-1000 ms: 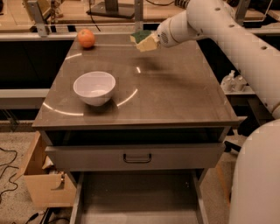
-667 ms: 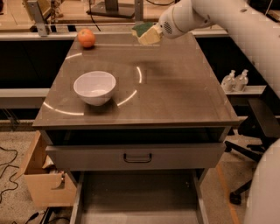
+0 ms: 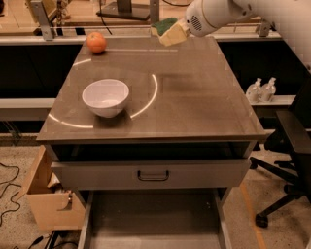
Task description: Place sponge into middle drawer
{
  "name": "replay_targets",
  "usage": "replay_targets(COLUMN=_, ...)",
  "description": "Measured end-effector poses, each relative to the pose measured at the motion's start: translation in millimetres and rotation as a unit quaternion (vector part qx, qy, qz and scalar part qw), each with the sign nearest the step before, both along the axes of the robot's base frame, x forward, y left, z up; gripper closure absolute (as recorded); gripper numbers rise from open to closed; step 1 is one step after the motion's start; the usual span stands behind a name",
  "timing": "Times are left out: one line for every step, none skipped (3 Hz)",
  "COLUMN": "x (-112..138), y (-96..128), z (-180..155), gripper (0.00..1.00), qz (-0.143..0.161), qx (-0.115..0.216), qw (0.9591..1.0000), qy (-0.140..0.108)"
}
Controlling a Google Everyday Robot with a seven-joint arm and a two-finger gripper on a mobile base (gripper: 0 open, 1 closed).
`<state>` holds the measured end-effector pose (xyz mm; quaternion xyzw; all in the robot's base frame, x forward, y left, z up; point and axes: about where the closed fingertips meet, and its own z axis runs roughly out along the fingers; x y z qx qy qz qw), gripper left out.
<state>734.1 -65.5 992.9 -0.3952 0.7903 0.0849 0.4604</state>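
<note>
**Occluded and truncated regions.** The gripper (image 3: 176, 33), holding the sponge (image 3: 164, 24) aloft over the far edge of the surface (image 3: 194, 97), is largely masked by it. The arm (image 3: 218, 13) is cut off by the top and right borders. The interior of the middle drawer (image 3: 153, 175) lies in shadow beneath the surface and its contents cannot be read. The middle drawer runs off the bottom border. The cardboard box (image 3: 46, 206) is partly hidden behind the cabinet. The office chair (image 3: 291, 155) is cropped at right. The labels on the two bottles (image 3: 261, 90) are too small to read.
</note>
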Motion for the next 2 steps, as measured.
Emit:
replay_targets(x=8.3, y=0.6, z=-7.6, gripper=1.00, qz=0.022, qx=0.013, qw=0.9997, qy=-0.001)
replay_targets(x=14.3, y=1.8, z=-14.6, gripper=1.00, qz=0.025, qx=0.014, qw=0.9996, qy=0.004)
